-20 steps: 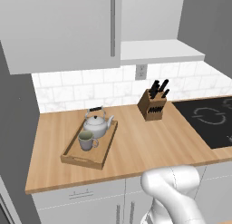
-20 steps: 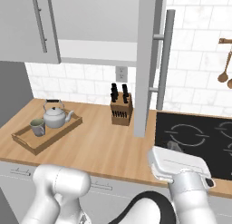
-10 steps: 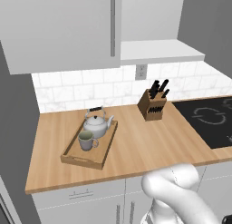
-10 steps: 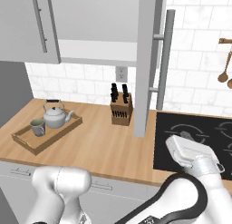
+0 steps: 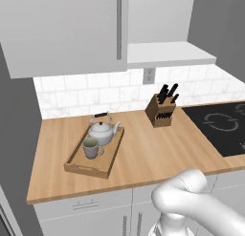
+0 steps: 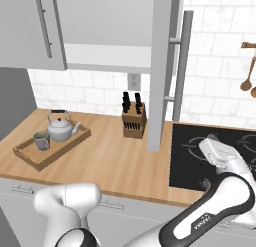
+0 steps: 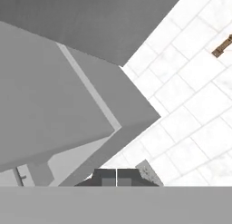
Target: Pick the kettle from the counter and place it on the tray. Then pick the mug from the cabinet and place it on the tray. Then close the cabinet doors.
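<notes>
While the kettle (image 5: 102, 130) and the mug (image 5: 91, 148) are both sitting on the tray (image 5: 83, 167) at the left of the counter (image 5: 143, 154), I am judging that closing the cabinet doors is what is left. In the right base view, 1 door (image 6: 161, 66) is standing swung out, edge-on near the centre of the frame, its long silver bar handle (image 6: 181, 66) running vertically just to its right; the other door (image 6: 30, 31) at upper left looks shut. My gripper (image 7: 117, 177) is showing at the bottom centre of the hand view with its 2 dark tips pressed together and nothing between them. In that view the open door is lying up and to the left of the tips as broad flat grey planes with a pale edge strip running diagonally, and white tiled wall is filling the right side. The hand (image 6: 222, 158) is sitting low at the right of the right base view, over the black cooktop (image 6: 200, 158), so the door is standing to its left and above it. I am reckoning the push has to go leftward against the door's flat face, across its vertical long axis. Surfaces are reading as smooth matte grey panels, brushed metal handle, plank-grained wood counter, rounded silver kettle, small grey-green cylindrical mug, and a wooden knife block (image 6: 134, 122) between tray and door.
</notes>
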Motion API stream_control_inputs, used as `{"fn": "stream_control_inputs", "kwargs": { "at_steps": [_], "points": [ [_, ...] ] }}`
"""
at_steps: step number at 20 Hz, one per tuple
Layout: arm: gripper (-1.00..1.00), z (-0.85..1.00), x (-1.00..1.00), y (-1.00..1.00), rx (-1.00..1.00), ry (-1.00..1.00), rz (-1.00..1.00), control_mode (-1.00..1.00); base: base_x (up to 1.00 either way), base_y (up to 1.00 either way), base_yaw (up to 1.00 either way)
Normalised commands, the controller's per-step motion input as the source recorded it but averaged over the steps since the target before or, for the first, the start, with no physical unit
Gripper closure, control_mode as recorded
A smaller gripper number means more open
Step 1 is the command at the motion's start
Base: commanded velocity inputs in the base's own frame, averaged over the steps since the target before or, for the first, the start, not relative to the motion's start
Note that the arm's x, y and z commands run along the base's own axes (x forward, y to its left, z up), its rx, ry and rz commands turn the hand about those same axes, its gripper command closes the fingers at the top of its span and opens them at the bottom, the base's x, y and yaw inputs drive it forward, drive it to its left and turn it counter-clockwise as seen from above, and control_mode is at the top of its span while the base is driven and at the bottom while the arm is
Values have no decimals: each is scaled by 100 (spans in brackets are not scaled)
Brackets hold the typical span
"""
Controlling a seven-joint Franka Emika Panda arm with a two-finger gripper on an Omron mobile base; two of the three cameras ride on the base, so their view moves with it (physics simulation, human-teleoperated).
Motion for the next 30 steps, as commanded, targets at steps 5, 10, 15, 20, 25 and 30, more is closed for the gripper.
{"fn": "stream_control_inputs", "kwargs": {
  "at_steps": [5,10,15,20,25,30],
  "points": [
    [100,0,48,-26,7,-10,14,-100,0,0,0],
    [100,0,47,-17,8,-18,17,-100,0,0,0],
    [100,0,26,0,6,-24,16,-100,0,0,0],
    [100,10,8,0,8,-17,11,-100,0,0,0],
    [100,27,3,12,2,-10,7,-100,0,0,0],
    [100,20,1,39,0,-1,1,-100,0,0,0]
  ]
}}
